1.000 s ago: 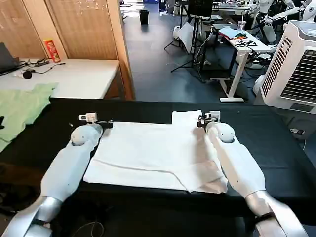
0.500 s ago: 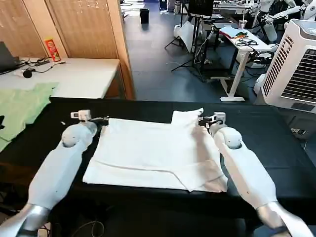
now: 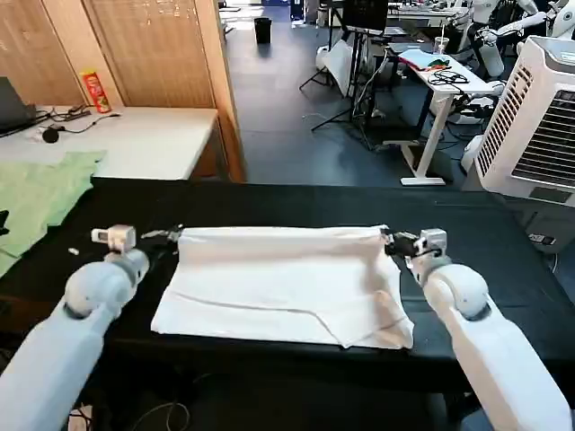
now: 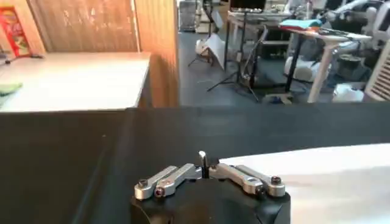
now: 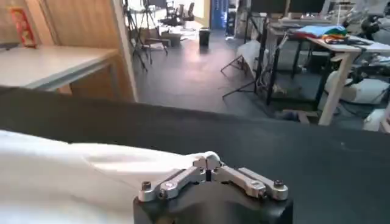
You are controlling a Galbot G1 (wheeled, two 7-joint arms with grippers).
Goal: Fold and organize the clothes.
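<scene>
T-shirt (image 3: 278, 283) | stretched between left tool (image 3: 171, 235) and right tool (image 3: 388, 240)

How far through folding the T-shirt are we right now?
Partway. The white T-shirt lies on the black table as a rough rectangle, sleeves tucked in. The left gripper and right gripper pinch its far corners, pulling the edge taut. The remaining folds and tidying are still left.
</scene>
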